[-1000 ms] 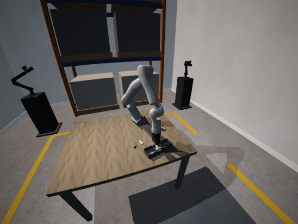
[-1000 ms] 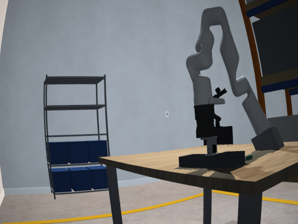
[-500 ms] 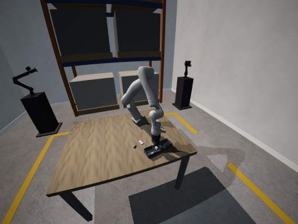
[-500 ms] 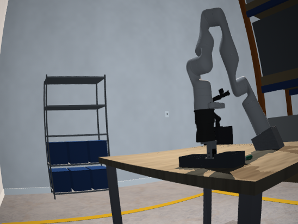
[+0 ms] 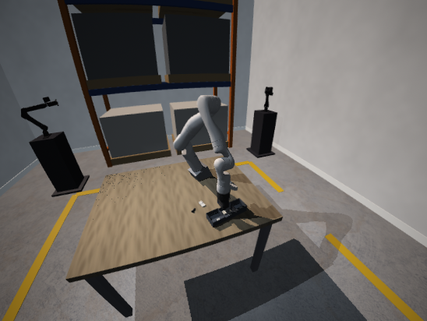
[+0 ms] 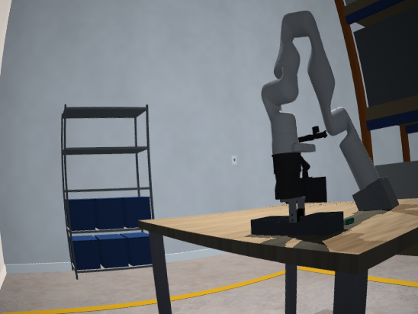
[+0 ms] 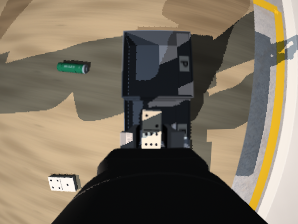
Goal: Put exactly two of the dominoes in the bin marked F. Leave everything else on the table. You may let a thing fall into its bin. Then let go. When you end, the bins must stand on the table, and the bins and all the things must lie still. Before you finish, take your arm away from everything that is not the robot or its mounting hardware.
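Note:
Two dark bins stand end to end near the table's right edge; their marks cannot be read. In the wrist view the nearer bin lies under my gripper, and the farther bin looks empty. My gripper is lowered into the nearer bin with its fingers open. A white domino lies between the fingers. A second white piece shows just beyond it in the same bin. Another domino lies on the table beside the bins.
A green cylinder lies on the table beside the farther bin. A small black object lies near the loose domino. The table's front edge runs close in front of the bins. The arm's base stands at the back of the table.

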### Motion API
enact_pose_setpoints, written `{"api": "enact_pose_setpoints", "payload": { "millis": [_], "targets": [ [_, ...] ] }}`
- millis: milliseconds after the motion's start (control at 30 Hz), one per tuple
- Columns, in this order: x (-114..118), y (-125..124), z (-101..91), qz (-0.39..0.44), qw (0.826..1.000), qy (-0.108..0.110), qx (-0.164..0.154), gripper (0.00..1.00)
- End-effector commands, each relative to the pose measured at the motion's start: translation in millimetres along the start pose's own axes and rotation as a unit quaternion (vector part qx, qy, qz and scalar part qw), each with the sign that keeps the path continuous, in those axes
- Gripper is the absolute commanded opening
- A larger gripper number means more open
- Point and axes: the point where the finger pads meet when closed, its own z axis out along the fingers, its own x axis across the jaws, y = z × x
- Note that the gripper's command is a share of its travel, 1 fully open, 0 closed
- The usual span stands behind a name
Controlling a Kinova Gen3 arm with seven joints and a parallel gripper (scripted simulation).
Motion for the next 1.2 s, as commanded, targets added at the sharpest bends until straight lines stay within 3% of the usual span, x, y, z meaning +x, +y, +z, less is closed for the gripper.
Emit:
{"api": "enact_pose_setpoints", "payload": {
  "millis": [0, 300, 1167],
  "targets": [
    [-0.6, -0.3, 0.4, 0.001, 1.000, 0.000, 0.000, 0.65],
    [-0.6, -0.3, 0.4, 0.001, 1.000, 0.000, 0.000, 0.65],
    [0.4, 1.0, -36.1, 0.002, 1.000, 0.001, -0.001, 0.65]
  ]
}}
